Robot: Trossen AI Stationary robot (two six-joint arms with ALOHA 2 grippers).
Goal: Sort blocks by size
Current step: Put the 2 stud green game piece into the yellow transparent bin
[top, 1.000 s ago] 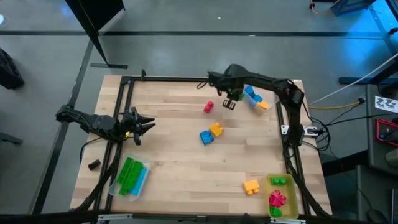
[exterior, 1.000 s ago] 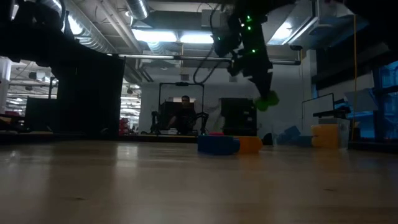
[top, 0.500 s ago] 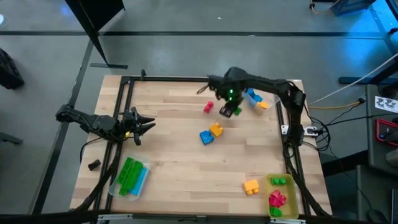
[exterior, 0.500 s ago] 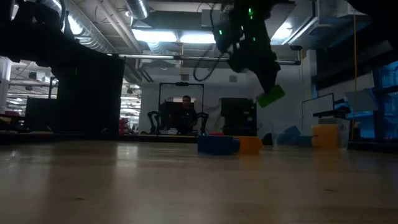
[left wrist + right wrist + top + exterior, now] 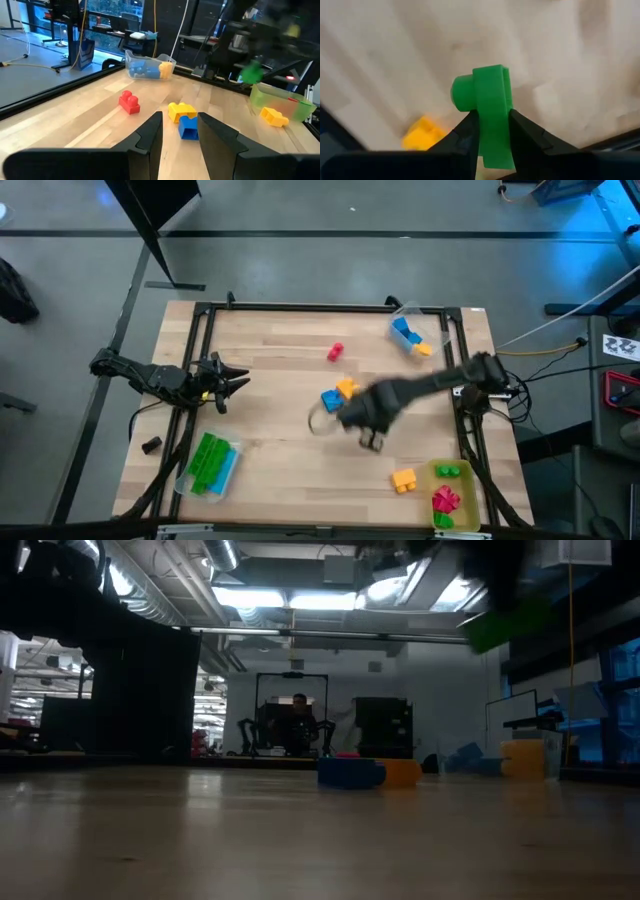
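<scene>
My right gripper (image 5: 372, 438) is above the middle of the table, blurred, and is shut on a small green block (image 5: 490, 110); the block also shows in the low view (image 5: 505, 625), high above the table. My left gripper (image 5: 228, 380) is open and empty at the table's left side. On the wood lie a red block (image 5: 335, 352), a blue block (image 5: 330, 400) touching a yellow one (image 5: 347, 388), and a yellow block (image 5: 404, 479) near the front right. My right gripper pinches the green block's two flat sides (image 5: 494, 132) between its two fingers. A round stud (image 5: 462, 93) sticks out sideways beyond the fingertips. The block is lifted clear of the table.
A clear tray (image 5: 412, 330) at the far right holds blue and yellow blocks. A clear tray (image 5: 230, 465) at the near left holds green blocks. A yellow tray (image 5: 447, 498) at the near right corner holds green and red blocks. A black frame runs round the table.
My right gripper has swung fast from beside the far right clear tray toward the table's near edge, past the blue and yellow blocks, carrying the green block clear of the table. In the low view the block has risen and gone to the right.
</scene>
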